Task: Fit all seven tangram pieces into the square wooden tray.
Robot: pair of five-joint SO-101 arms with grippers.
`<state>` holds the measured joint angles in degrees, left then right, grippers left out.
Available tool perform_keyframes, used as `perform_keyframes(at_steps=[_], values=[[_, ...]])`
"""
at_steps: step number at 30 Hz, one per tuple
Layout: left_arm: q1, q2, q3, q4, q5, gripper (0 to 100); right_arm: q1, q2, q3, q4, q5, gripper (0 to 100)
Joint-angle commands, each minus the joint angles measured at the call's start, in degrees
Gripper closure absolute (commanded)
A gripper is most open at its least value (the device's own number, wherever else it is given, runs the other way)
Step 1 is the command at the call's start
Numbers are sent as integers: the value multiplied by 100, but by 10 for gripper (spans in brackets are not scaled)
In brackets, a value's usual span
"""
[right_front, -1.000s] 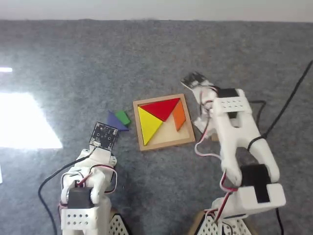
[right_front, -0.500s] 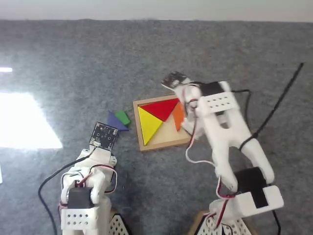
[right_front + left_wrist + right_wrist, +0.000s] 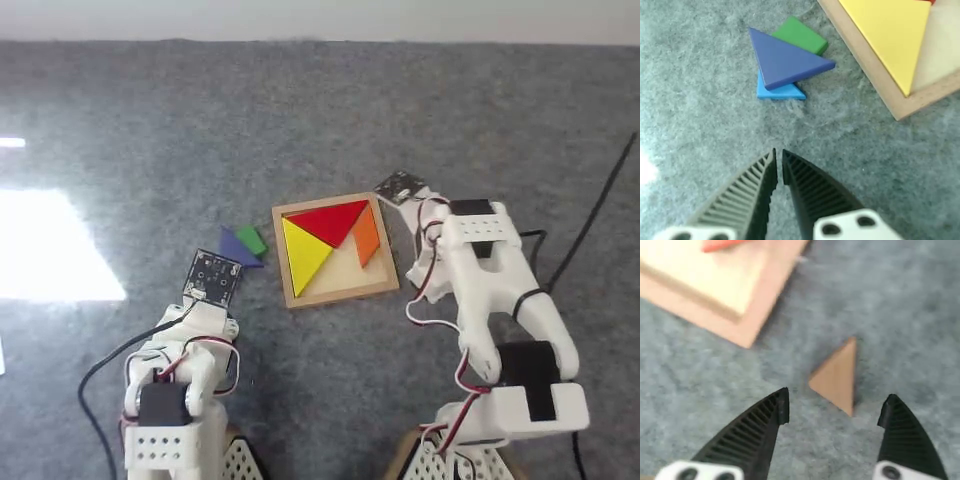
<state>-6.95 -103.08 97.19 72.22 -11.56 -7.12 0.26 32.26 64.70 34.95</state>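
We see a grey carpet (image 3: 150, 130) with a bright patch of light (image 3: 50, 250) well left of the tray (image 3: 340, 295). Inside the tray lie a red triangle (image 3: 328, 220), a yellow triangle (image 3: 303, 252) and an orange piece (image 3: 366, 238). Just left of the tray, a dark blue triangle (image 3: 785, 62) overlaps a green piece (image 3: 802, 35) and a light blue piece (image 3: 777, 91). The left gripper (image 3: 779, 152) sits near that stack, jaws closed together and empty. The right gripper (image 3: 836, 400), right of the tray, is spread wide, with a tan triangle (image 3: 837, 375) on the carpet between its tips, near the tray's corner.
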Motion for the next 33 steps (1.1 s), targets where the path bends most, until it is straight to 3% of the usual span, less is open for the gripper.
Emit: perform_keyframes(at_steps=[1, 17, 28, 33], values=[[-18, -114, -75, 35, 26, 982, 233, -365, 18, -251, 70, 703], [-18, -114, -75, 35, 26, 982, -92, -356, 316, -848, -343, 703], [-18, -114, -75, 35, 26, 982, 40, 734, -334, -699, -369, 705], [-18, -114, -75, 35, 26, 982, 40, 796, -396, -655, -387, 843]])
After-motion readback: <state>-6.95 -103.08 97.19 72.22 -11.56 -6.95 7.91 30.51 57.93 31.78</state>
